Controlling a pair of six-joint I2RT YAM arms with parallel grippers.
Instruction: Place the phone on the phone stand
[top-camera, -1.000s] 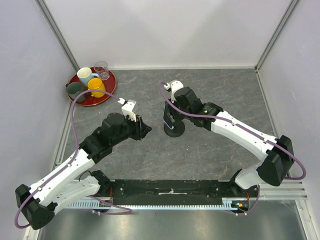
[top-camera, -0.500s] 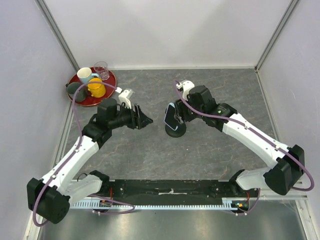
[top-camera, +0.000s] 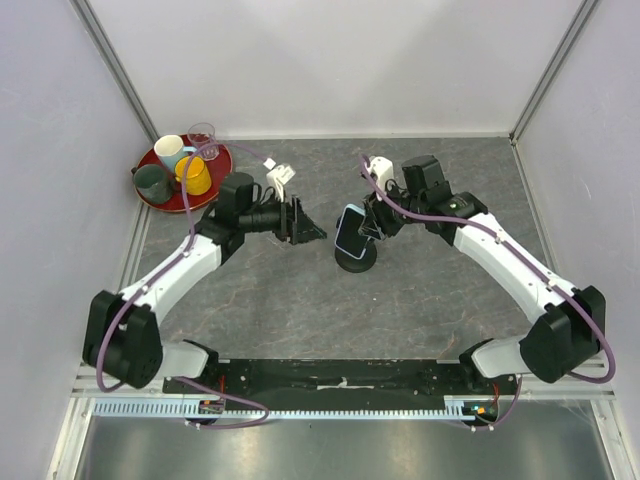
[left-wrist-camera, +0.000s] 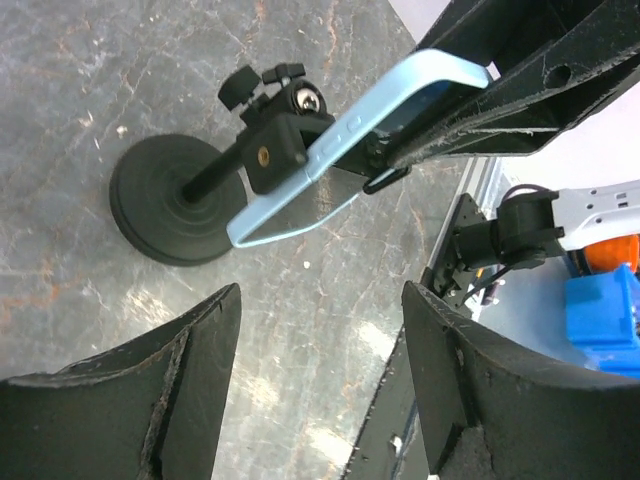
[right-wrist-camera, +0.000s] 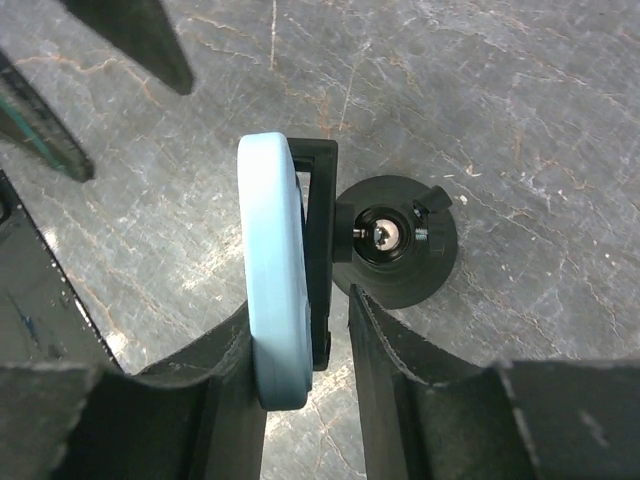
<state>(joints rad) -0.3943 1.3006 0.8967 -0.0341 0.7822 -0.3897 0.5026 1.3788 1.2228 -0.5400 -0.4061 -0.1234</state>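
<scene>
Working outward from the arm bases, I first meet the phone stand (top-camera: 357, 260), its disc base flat on the table near centre. Just beyond it the phone (top-camera: 350, 228) leans against the cradle, its long axis running roughly 7 to 1 o'clock in the overhead view. My left gripper (top-camera: 310, 225) sits near the phone at its 9 o'clock, spread wide and empty, pointing toward 3 o'clock at it. My right gripper (top-camera: 373, 222) is the nearer one, at the phone's 2 o'clock. Its fingers (right-wrist-camera: 215, 400) bracket phone and cradle together. A sliver of table shows beside the cradle, so I cannot tell whether it is actually clamping. The cradle's lower lip is hidden, so I can't confirm the phone is seated. Farthest, at 10 o'clock, is a red tray (top-camera: 213, 188) of cups.
</scene>
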